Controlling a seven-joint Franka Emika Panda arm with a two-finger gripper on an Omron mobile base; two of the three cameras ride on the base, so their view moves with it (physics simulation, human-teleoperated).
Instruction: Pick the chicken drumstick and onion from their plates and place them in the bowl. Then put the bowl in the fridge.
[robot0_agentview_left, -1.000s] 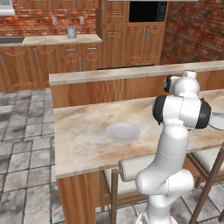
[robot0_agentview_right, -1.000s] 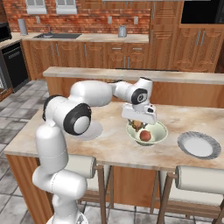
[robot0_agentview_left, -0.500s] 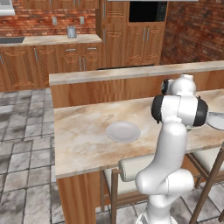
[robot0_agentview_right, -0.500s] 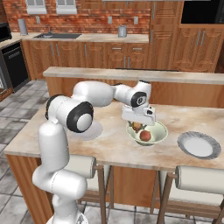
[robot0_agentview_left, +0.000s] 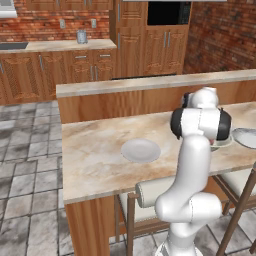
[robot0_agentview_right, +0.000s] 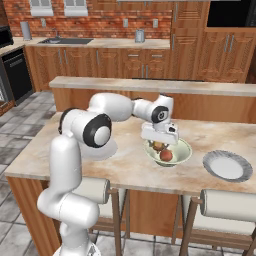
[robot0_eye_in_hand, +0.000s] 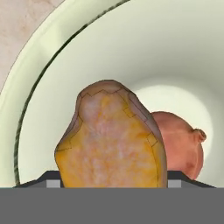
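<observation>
1. One bowl (robot0_agentview_right: 172, 151) stands on the marble counter (robot0_agentview_right: 130, 170), pale greenish-cream, upright, between the two plates.
2. Two things lie in the bowl: one chicken drumstick (robot0_eye_in_hand: 111, 141) and one onion (robot0_eye_in_hand: 181, 142).
3. In the hand view the drumstick fills the foreground, golden-orange with a browner upper end, and the onion sits just behind it on the bowl's floor, apparently touching it.
4. In the right base view the onion (robot0_agentview_right: 166, 155) shows as a reddish ball in the bowl, with the drumstick (robot0_agentview_right: 158, 146) partly hidden under the hand.
5. One gripper (robot0_agentview_right: 159, 142) hangs directly over the bowl, pointing down into it.
6. Its fingers (robot0_eye_in_hand: 52, 181) stand wide, one at each side of the drumstick. Whether the pads actually press on the meat I cannot tell, since the tips are nearly hidden at the bottom of the hand view.
7. Two plates lie on the counter, both flat and light grey with nothing on them.
8. The first plate (robot0_agentview_left: 140, 150) lies to the arm's left, well apart from the bowl.
9. The second plate (robot0_agentview_right: 227, 165) lies to the right of the bowl, near it but not touching.
10. Two padded stools (robot0_agentview_right: 227, 206) stand tucked under the counter's near edge.
</observation>
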